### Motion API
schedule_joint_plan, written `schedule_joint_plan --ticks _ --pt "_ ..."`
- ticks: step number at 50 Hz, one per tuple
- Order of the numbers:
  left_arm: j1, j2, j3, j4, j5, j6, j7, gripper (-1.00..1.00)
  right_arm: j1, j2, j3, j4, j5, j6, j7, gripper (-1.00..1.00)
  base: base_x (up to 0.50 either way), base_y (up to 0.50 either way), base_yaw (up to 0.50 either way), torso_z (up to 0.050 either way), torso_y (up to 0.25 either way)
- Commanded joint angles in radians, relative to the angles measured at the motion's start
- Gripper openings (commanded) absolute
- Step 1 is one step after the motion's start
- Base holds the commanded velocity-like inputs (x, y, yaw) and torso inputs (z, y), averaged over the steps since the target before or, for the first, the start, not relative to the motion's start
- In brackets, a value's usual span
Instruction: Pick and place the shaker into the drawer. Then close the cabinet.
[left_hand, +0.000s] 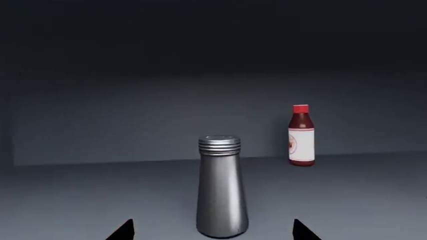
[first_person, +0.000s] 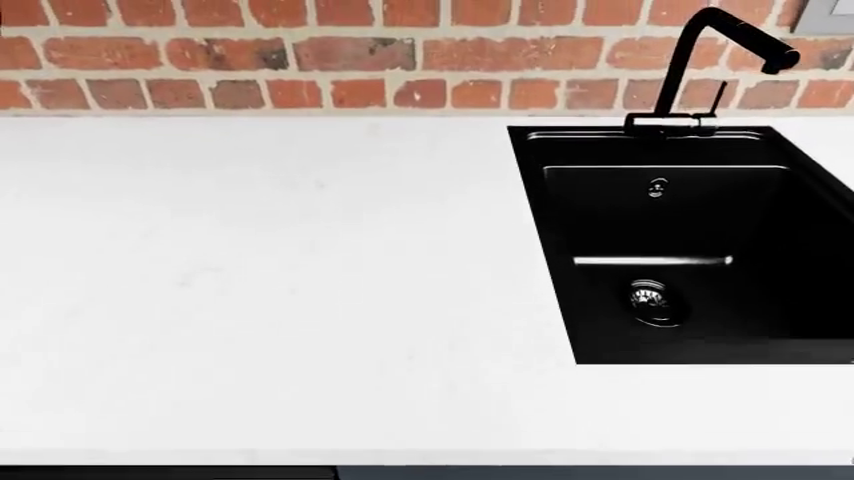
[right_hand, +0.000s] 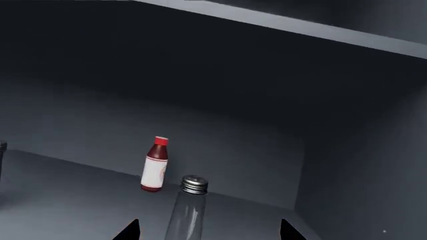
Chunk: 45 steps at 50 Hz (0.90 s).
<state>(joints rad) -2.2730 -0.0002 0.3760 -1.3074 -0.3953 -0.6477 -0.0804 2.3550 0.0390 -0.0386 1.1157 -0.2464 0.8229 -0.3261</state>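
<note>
In the left wrist view a steel shaker (left_hand: 221, 192) with a ribbed cap stands upright on the smooth slate-grey floor of what looks like the cabinet (left_hand: 100, 125). My left gripper (left_hand: 213, 235) is open, its two dark tips on either side of the shaker's base and apart from it. In the right wrist view a paler, glassy shaker (right_hand: 188, 210) with a metal cap stands between the tips of my open right gripper (right_hand: 209, 235), untouched. Neither arm shows in the head view, nor does any shaker.
A red sauce bottle (left_hand: 301, 136) (right_hand: 155, 165) stands by the grey back wall. A side wall (right_hand: 360, 165) is close by. The head view shows a white countertop (first_person: 267, 280), a black sink (first_person: 667, 250) with a faucet (first_person: 707, 60), and a brick wall (first_person: 267, 50).
</note>
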Motion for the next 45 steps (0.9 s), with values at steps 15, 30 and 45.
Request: schedule_joint_plan --ticks 15,30,45 --pt "0.023 0.000 0.048 -0.001 -0.037 0.016 -0.011 1.00 0.001 0.010 -0.008 0.061 0.010 -0.014 -0.022 1.00 0.50 0.00 0.00 0.000 0.000" --pt "0.038 0.000 -0.007 -0.001 0.033 0.013 0.000 1.00 0.001 -0.007 -0.015 0.081 0.009 0.050 -0.149 1.00 0.27 0.00 0.00 0.000 0.000" --pt "-0.025 0.000 -0.184 -0.001 0.129 0.176 -0.041 -1.00 0.001 0.004 -0.018 0.106 0.015 0.029 -0.118 1.00 0.00 0.00 0.00 0.000 0.000"
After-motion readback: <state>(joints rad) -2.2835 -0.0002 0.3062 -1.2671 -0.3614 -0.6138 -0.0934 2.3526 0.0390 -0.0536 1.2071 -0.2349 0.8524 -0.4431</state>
